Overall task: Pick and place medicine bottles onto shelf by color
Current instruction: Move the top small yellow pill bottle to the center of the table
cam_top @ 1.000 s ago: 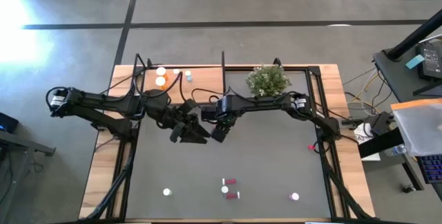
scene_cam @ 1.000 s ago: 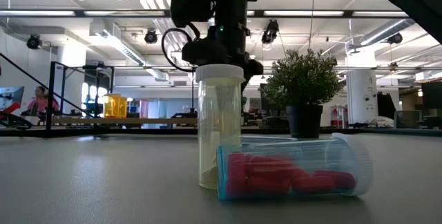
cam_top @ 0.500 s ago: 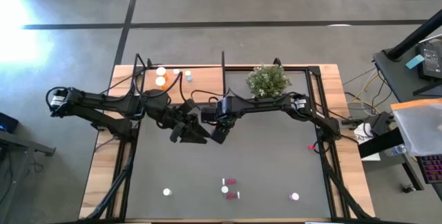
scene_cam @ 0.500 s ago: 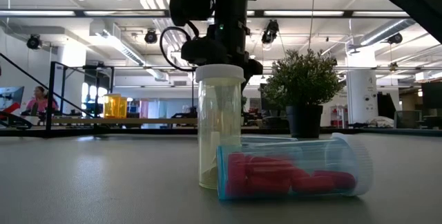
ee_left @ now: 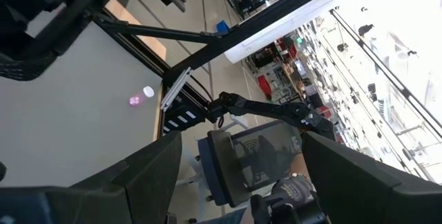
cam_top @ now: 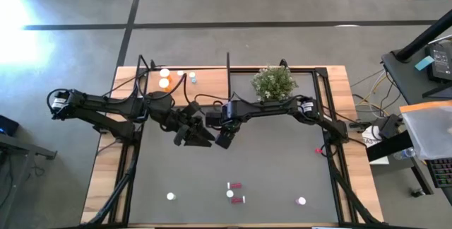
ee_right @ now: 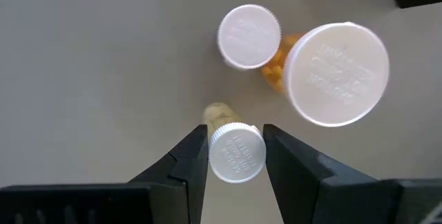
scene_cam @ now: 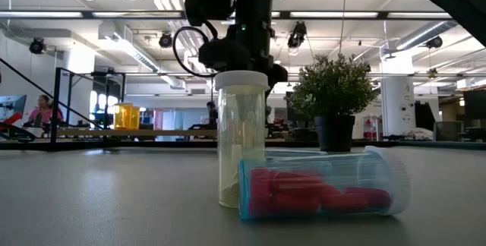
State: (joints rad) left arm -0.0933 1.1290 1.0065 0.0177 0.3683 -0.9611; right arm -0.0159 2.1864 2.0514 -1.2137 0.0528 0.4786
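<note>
High view: both arms meet mid-table. The right end effector (cam_top: 222, 138) has only crept a shade toward 7 o'clock in the last second, and the left end effector (cam_top: 191, 136) waits just beside it at its 9 o'clock. The shelf (cam_top: 208, 79) at 11 o'clock already carries four bottles (cam_top: 164, 83); several loose bottles (cam_top: 234, 185) remain near 6 o'clock.

Low view: an upright bottle (scene_cam: 241, 140) touches a red bottle (scene_cam: 319, 189) lying in front of it. The arm behind them has barely shifted.

Left wrist view: your left end effector (ee_left: 242, 148) is spread wide with nothing in it.

Right wrist view: your right end effector (ee_right: 235, 156) pinches a yellow bottle (ee_right: 237, 153) by its cap, with an orange bottle (ee_right: 336, 72) and a small bottle (ee_right: 248, 36) near. The grip looks unchanged, so I judge the carry to the shelf has hardly begun.
</note>
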